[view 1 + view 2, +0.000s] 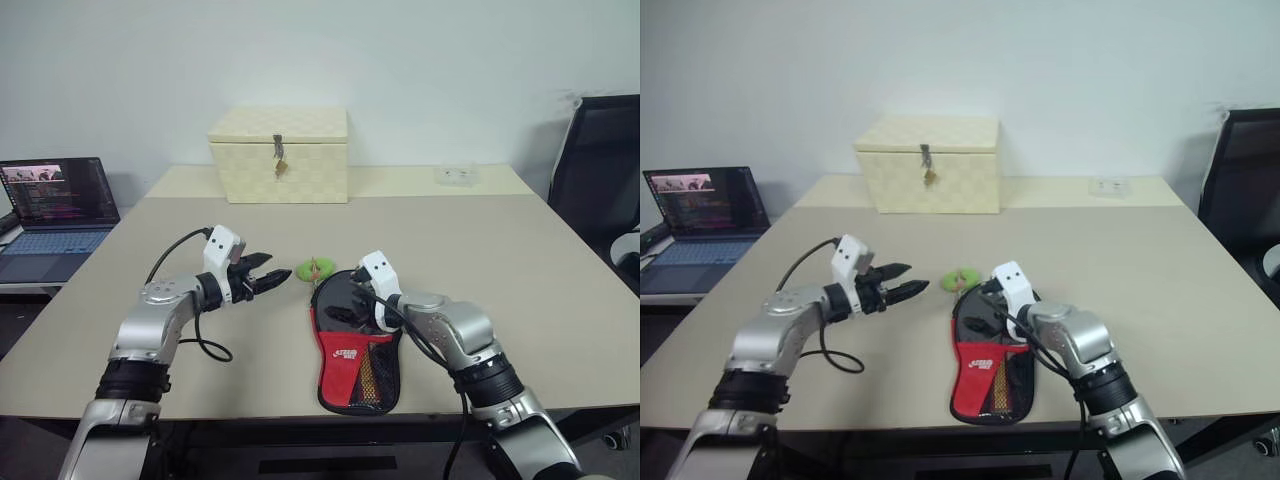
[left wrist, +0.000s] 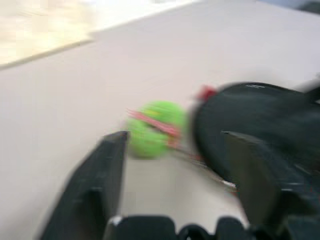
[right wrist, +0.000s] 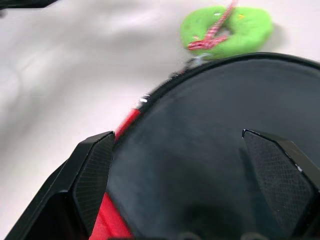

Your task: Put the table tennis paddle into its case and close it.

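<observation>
The case [image 1: 355,352] lies flat near the table's front edge, with a black round top and a red mesh panel bearing a white logo. The table tennis paddle is hidden. A green ring charm [image 1: 314,270] on a red-and-white cord lies at the case's far rim, also seen as the charm [image 3: 227,27]. My right gripper [image 1: 345,312] hovers open over the case's black round top [image 3: 210,165], its fingers wide apart with nothing between them. My left gripper [image 1: 270,276] is open just left of the charm, pointing toward it and the case edge [image 2: 250,115].
A cream checker-textured box [image 1: 280,155] with a latch stands at the back of the table [image 1: 520,270]. A laptop [image 1: 55,215] sits on a lower surface to the left. A black chair [image 1: 600,170] stands at the right. A small clear item [image 1: 457,176] lies back right.
</observation>
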